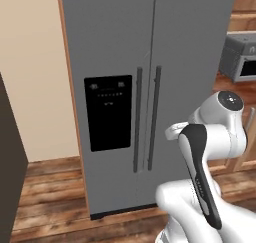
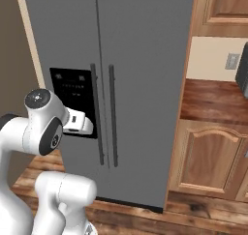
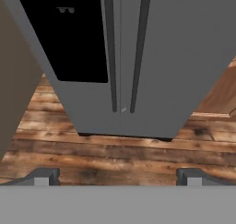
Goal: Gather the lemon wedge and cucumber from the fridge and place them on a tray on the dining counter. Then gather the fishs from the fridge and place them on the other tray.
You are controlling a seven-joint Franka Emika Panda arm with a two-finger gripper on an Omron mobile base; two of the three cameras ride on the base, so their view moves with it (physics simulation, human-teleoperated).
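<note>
The grey two-door fridge [image 1: 190, 77] [image 2: 145, 60] [image 3: 179, 57] stands straight ahead with both doors shut. Two dark vertical handles [image 1: 138, 119] [image 2: 112, 115] [image 3: 139, 48] run side by side along the middle seam. My gripper [image 3: 117, 178] is open, its fingertips [image 3: 42, 177] wide apart with nothing between them, and it hangs in front of the fridge, well short of the handles, pointing at the lower doors and the floor. The lemon wedge, cucumber, fish, trays and dining counter are out of view.
A black dispenser panel [image 1: 108, 112] [image 2: 72, 91] is set into the left door. Wooden cabinets [image 2: 208, 161] and a counter [image 2: 213, 101] adjoin the fridge on the right, with a grey appliance [image 1: 240, 57] beyond. A dark wall [image 1: 10, 167] stands at the left. Wood floor [image 3: 115, 154] lies below.
</note>
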